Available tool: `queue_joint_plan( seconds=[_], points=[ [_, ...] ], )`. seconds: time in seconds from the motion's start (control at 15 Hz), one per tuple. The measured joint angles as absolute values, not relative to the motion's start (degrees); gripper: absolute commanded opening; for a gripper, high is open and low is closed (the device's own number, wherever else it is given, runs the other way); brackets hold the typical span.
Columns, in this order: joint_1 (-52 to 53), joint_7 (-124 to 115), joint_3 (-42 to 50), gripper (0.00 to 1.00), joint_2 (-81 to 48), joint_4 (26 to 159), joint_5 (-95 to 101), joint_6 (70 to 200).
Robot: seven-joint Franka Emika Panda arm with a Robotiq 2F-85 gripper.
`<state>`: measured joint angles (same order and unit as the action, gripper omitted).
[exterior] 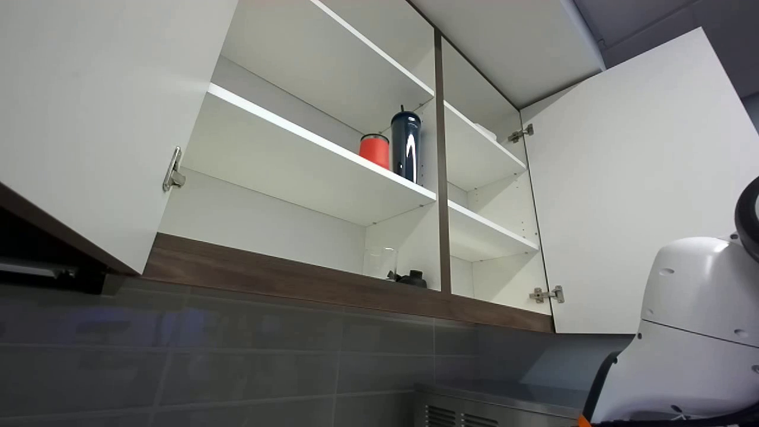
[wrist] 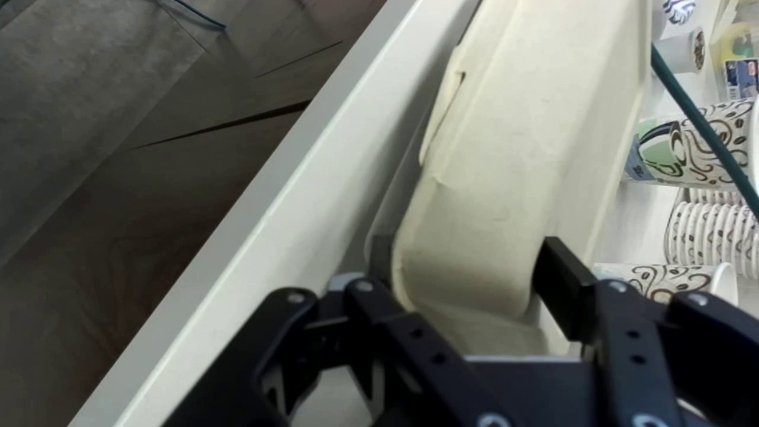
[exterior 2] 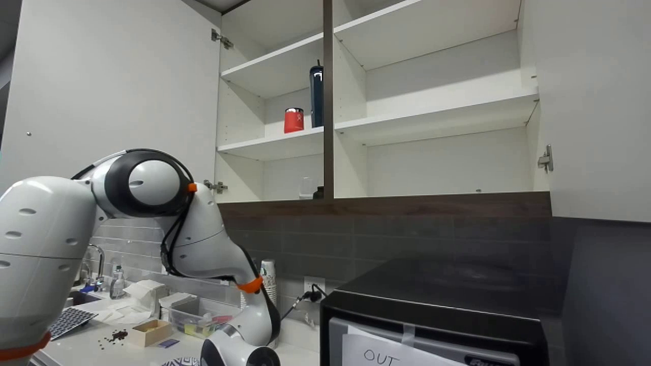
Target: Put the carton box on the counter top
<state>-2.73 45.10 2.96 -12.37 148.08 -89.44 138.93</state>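
Currently gripper (wrist: 466, 258) part-spread, clamped across carton box (wrist: 531, 130) near paper cups (wrist: 714, 234); counter top (exterior 2: 109, 353) contact unclear.

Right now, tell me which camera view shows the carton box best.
The wrist view: the carton box shows large there, near end between the fingers of the gripper, though the far end runs off the top. Neither the gripper nor this box shows in either exterior view.

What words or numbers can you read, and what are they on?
"OUT": on the white paper taped to the black machine.
Too small, blurred or cut off: the machine's badge; the mark on the red cup; in the wrist view, a blue label.
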Motion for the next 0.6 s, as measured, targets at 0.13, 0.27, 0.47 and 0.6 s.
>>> queue_joint_plan(
  seconds=[0.13,0.27,0.47,0.6],
  points=[
    [-2.6,45.3,2.9,0.95,-12.9,147.5,-89.9,138.9],
    [-2.5,45.4,2.9,1.00,-13.4,147.1,-90.1,138.9],
    [-2.4,45.5,2.9,1.00,-13.7,146.8,-90.5,138.9],
    [-2.4,45.6,3.0,1.00,-13.7,146.8,-90.5,138.9]
  ],
)
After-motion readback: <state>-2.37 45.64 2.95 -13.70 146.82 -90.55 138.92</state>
